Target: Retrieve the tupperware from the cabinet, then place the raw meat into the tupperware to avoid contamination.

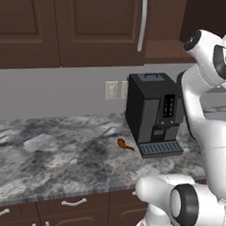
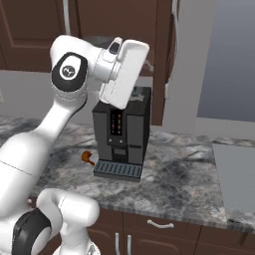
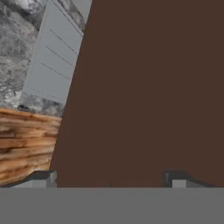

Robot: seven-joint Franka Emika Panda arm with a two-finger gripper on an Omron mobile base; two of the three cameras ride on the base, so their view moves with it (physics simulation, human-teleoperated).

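Note:
The raw meat [image 1: 125, 144] [image 2: 87, 157], a tiny orange-brown drumstick piece, lies on the counter just left of the coffee machine. The dark brown cabinet [image 1: 90, 26] [image 2: 40, 30] hangs above with its right door open, and its long silver handle [image 1: 143, 23] stands near the right door edge. The tupperware is partly in view in the open cabinet, behind my arm. My arm is raised, with the hand [image 2: 122, 74] up in front of the coffee machine's top. In the hand view my gripper [image 3: 111, 179] is open, fingertips wide apart and nothing between them, close to a flat brown cabinet face [image 3: 153, 87].
A tall black coffee machine [image 1: 154, 114] [image 2: 122, 134] stands on the grey marbled counter [image 1: 53, 154] [image 2: 184, 179]. A flat grey panel [image 2: 236, 179] [image 3: 54, 57] lies in the counter at the right. Drawers with curved handles [image 1: 74, 202] [image 2: 159, 224] run below. An outlet [image 1: 111, 90] is on the wall.

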